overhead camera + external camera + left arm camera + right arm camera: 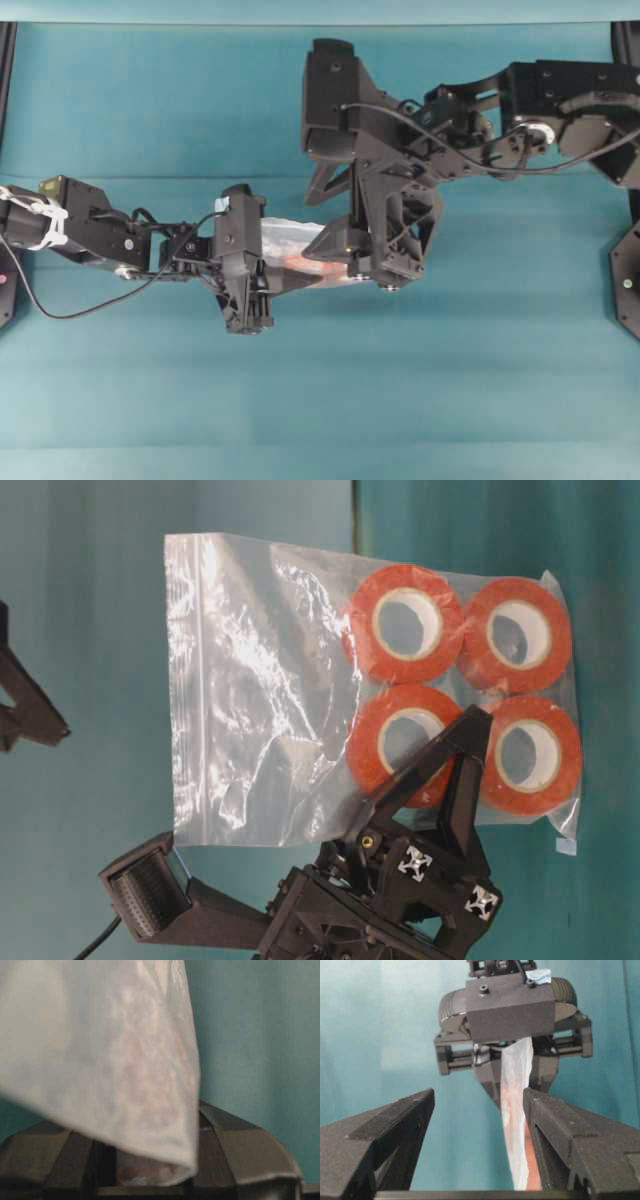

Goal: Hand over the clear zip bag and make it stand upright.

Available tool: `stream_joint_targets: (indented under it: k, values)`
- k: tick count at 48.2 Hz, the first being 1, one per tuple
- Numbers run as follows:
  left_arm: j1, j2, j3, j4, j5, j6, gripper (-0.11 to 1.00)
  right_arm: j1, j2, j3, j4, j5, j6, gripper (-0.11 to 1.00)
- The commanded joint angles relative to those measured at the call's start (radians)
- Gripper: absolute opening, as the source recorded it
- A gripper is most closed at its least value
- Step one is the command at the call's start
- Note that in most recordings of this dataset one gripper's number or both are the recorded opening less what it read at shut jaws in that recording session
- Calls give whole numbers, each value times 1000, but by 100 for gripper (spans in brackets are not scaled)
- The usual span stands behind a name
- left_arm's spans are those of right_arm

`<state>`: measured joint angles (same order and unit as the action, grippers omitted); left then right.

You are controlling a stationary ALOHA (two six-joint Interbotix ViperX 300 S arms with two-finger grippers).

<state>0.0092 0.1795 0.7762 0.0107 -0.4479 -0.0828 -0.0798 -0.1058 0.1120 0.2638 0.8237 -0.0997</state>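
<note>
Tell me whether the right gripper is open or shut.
Open. In the right wrist view the right gripper has its jaws spread wide, and the clear zip bag hangs between them, ungripped.

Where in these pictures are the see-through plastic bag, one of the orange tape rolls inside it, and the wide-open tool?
Clear crinkly plastic zip bag (260, 690): table-level view, on its empty half.
Orange-red tape roll with white core (405, 623): table-level view, on its orange ring.
Right tool (478, 1105): right wrist view, midway between its open black fingertips.
</note>
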Motion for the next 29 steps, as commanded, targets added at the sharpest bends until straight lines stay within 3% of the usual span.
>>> stream_joint_targets:
  k: [1, 17, 29]
  values:
    - [-3, -5, -2, 2, 5, -2, 25, 5, -49, -9, 3, 6, 9, 82]
    - [-9, -5, 2, 2, 5, -3, 25, 6, -123, 80, 2, -54, -3, 82]
    - [-18, -5, 5, 3, 5, -3, 25, 17, -187, 161, 2, -201, -3, 82]
